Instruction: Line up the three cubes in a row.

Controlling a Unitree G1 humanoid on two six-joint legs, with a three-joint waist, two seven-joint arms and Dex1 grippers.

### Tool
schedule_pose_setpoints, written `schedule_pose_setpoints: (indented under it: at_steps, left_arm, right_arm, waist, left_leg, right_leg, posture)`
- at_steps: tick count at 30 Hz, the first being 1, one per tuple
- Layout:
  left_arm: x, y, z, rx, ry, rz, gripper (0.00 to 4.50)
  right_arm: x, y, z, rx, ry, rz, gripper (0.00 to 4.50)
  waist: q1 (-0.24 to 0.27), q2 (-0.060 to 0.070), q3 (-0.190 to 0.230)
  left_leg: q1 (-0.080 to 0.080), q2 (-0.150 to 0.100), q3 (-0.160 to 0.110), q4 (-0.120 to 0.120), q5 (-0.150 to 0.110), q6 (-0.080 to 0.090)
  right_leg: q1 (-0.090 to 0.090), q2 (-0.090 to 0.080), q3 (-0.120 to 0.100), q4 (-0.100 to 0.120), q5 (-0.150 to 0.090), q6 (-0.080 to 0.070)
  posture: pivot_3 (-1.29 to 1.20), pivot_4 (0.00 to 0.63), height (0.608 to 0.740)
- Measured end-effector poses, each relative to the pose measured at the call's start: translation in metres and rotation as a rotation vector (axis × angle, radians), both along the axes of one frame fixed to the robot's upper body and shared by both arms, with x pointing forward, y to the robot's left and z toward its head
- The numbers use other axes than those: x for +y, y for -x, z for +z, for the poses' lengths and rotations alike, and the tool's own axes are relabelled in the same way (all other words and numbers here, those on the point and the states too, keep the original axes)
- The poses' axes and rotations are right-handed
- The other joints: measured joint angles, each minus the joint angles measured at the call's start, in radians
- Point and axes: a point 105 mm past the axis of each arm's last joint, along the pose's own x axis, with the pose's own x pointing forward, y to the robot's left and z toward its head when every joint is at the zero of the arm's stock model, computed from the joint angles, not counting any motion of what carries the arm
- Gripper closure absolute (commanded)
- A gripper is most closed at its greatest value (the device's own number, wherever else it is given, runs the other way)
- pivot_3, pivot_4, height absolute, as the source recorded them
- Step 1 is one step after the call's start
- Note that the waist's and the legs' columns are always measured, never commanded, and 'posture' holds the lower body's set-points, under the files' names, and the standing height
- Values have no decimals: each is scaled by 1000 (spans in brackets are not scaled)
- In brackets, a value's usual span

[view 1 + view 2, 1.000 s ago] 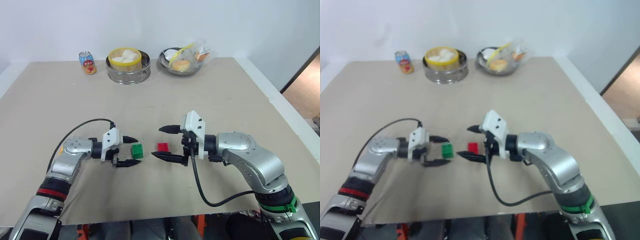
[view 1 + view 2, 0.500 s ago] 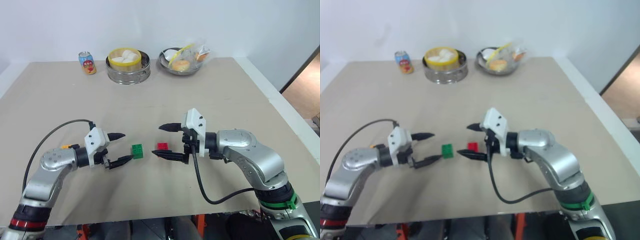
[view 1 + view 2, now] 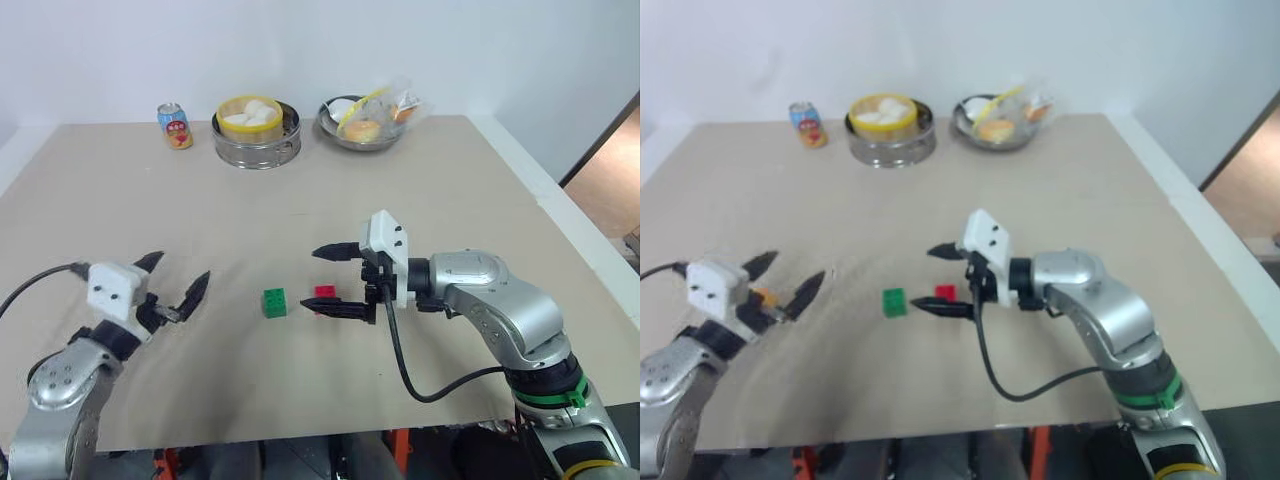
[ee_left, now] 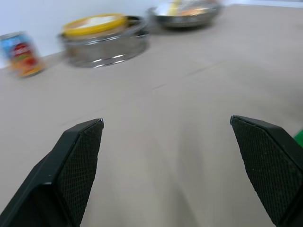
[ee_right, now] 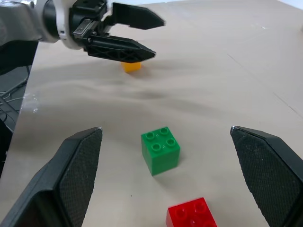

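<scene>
The green cube (image 3: pixel 274 302) and the red cube (image 3: pixel 325 293) sit side by side on the tan table (image 3: pixel 420 200), a small gap between them. My right gripper (image 3: pixel 312 277) is open, pointing left, with the red cube just by its lower finger. The orange-yellow cube (image 5: pixel 131 66) lies farther left, under my left gripper (image 5: pixel 158 38). That left gripper (image 3: pixel 182 267) is open and empty, well left of the green cube. In the right wrist view the green cube (image 5: pixel 161 149) and the red cube (image 5: pixel 191 215) lie between my open fingers (image 5: pixel 78 165).
At the table's far edge stand a soda can (image 3: pixel 175 125), a steamer basket with white buns (image 3: pixel 257 130) and a metal bowl of food (image 3: pixel 365 122). The table's right edge (image 3: pixel 560 215) runs diagonally past my right arm.
My left gripper has drawn back from the green cube to the left and turned to point forward. The green cube stays on the table. The right arm has moved slightly forward.
</scene>
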Motion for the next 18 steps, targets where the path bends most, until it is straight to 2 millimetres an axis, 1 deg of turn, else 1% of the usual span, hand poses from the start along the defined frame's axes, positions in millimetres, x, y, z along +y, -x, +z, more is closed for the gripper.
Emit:
schedule_pose_setpoints:
  at_steps: [3,4,8,12,15,18]
  left_arm:
    - [18,8,-1,-36,64,185,69]
    - [27,12,1,-56,83,266,69]
    - [49,24,-3,-65,107,452,69]
    - [53,31,-16,-28,146,513,69]
    - [50,31,-20,-14,157,511,69]
    - [48,28,-23,-5,168,500,69]
  right_arm:
    - [1,1,0,10,-6,7,0]
    - [3,3,2,5,-11,14,0]
    - [12,9,9,-41,2,64,0]
    - [21,12,18,-79,-11,101,0]
    - [23,12,22,-98,-8,116,0]
    - [24,10,22,-97,5,120,0]
  waist:
    - [2,-1,0]
    - [2,-1,0]
    - [2,-1,0]
    - [2,-1,0]
    - [2,-2,0]
    - [2,-2,0]
  left_leg:
    - [0,0,0,1,0,0]
    - [0,0,0,1,0,0]
    - [0,0,0,1,0,0]
    - [0,0,0,1,0,0]
    - [0,0,0,2,0,0]
    - [0,0,0,2,0,0]
  right_leg:
    - [0,0,0,0,0,0]
    - [0,0,0,0,1,0]
    - [0,1,0,0,1,0]
    - [0,0,0,0,0,0]
    - [0,0,0,0,0,0]
    - [0,0,0,0,1,0]
  posture:
    - [0,150,740]
    - [0,150,740]
    - [0,150,740]
    - [0,150,740]
    - [0,150,740]
    - [0,150,740]
